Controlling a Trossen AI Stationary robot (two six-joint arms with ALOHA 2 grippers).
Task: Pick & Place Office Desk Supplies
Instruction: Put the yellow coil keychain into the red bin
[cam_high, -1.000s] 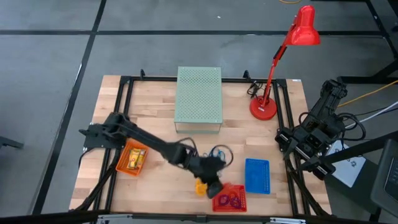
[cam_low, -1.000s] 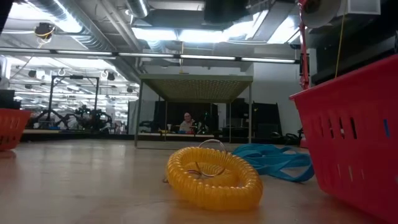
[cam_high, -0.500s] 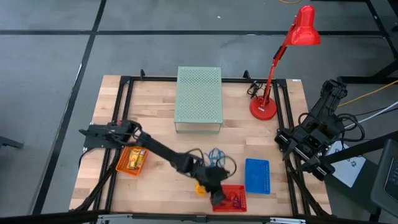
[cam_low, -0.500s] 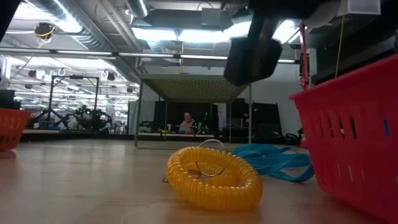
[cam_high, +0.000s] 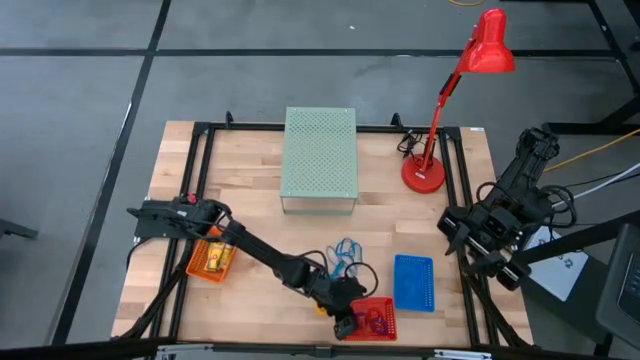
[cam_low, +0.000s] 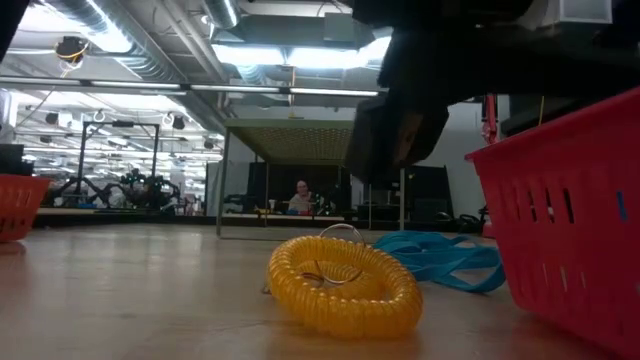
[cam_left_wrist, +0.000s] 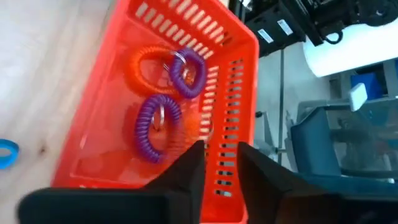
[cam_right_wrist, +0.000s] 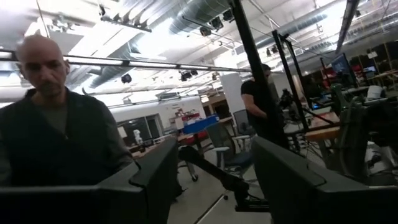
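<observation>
Left wrist view looks down into the red basket (cam_left_wrist: 155, 93), where an orange coil (cam_left_wrist: 144, 62) and two purple coils (cam_left_wrist: 155, 127) lie loose on its floor; the left gripper (cam_left_wrist: 214, 171) hangs just above the basket's slatted wall with its fingers a little apart and nothing between them, which suits a drop-off over the bin rather than a grasp. From the high view, the left arm reaches across the table to that basket at the front edge, so sorted rings collect there by colour family, while the orange basket (cam_high: 212, 257) near the arm's base holds yellow pieces. Still on the wood are a yellow coil (cam_low: 345, 283) beside the red basket and a tangle of blue loops (cam_high: 345, 250) just behind it; both look yet to be sorted. A blue tray (cam_high: 413, 282) sits next to the red basket. The right gripper (cam_right_wrist: 211, 180) waits high above the table's right side, fingers spread and empty.
</observation>
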